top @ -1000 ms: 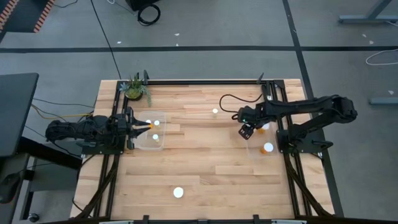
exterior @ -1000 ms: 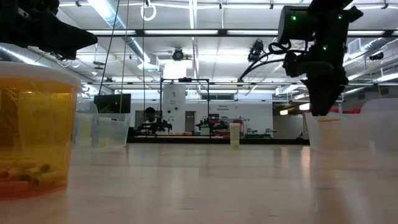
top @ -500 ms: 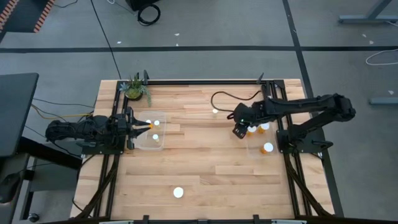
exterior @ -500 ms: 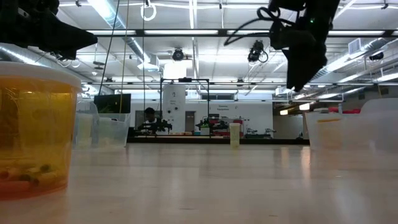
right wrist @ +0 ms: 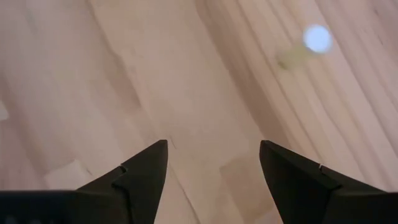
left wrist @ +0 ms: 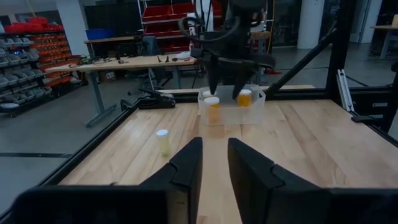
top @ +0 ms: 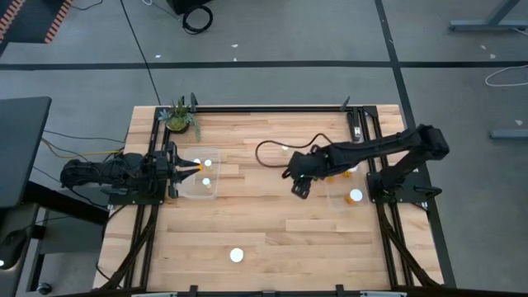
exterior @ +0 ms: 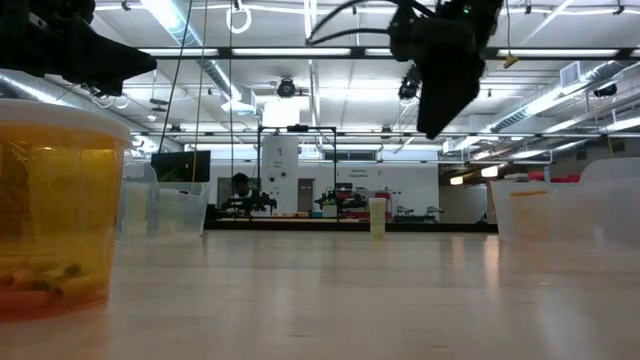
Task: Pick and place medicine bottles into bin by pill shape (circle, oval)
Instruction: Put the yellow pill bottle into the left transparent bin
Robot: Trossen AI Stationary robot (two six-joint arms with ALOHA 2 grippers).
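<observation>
From above, the right gripper [top: 298,183] hangs over the bare middle of the wooden table [top: 272,239], out past the clear bin [top: 345,186] on the right side; its own wrist view is what shows the fingers [right wrist: 142,169] spread wide apart with nothing between them, only planks below and one white-capped bottle [right wrist: 309,45] standing alone farther off. The left gripper [top: 178,169] waits at the left edge, at the rim of the second clear bin [top: 200,183]; the left wrist view shows its fingers [left wrist: 187,163] parted by a narrow gap and empty. Counting bottles in the high view: three white caps show in the left bin [top: 204,167], with an orange spot at the left fingertips, one bottle lies at the far centre of the table [top: 285,148], one lone bottle [top: 237,255] stands near the front edge, and on the right one bottle [top: 355,196] sits in the bin with at least two more [top: 351,168] partly hidden behind the arm, so that count is unsure. The left wrist view, looking across, makes out two amber bottles [left wrist: 212,106] in the right bin and one pale bottle [left wrist: 163,140] on the open table before it. The low view alone shows a large amber bottle [exterior: 55,210] close at its left edge, pills lying at its bottom, and the right gripper [exterior: 440,95] high above the tabletop. A small green plant [top: 179,117] stands at the far left corner.
</observation>
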